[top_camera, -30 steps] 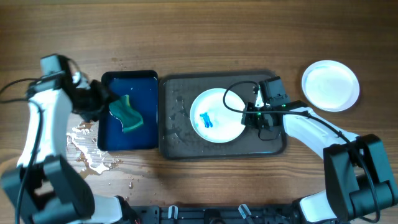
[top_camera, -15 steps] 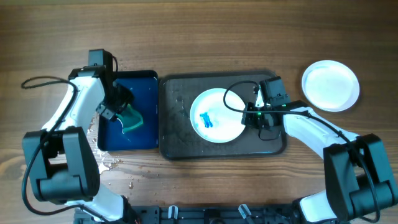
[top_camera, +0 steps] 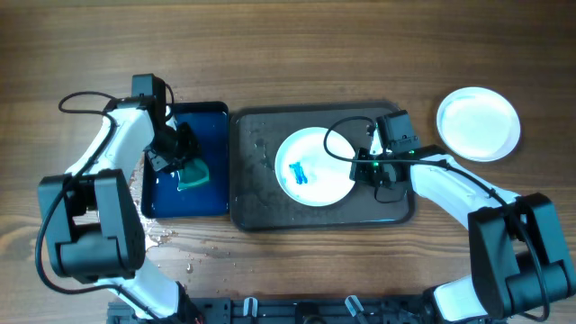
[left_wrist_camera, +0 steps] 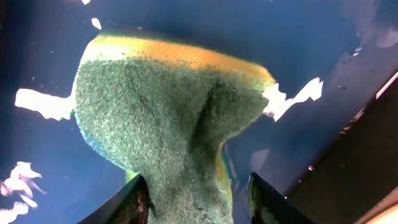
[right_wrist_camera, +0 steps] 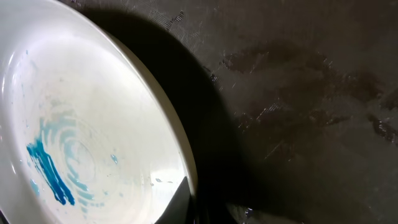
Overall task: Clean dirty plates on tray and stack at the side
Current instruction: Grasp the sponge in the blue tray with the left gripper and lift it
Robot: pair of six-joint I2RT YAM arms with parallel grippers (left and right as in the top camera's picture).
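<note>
Over the small dark blue tray [top_camera: 211, 121] left tool [left_wrist_camera: 199, 196] closes around the green-and-yellow sponge [left_wrist_camera: 168, 118], right tool [top_camera: 364, 171] clamps the blue-smeared round white plate [top_camera: 310, 148] on the large dark grey tray [top_camera: 256, 193] — wet rim could slip under scrubbing

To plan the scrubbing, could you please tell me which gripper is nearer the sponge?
Left. The left gripper is closing on the sponge in the blue tray; the right gripper is far off, gripping the plate.
</note>
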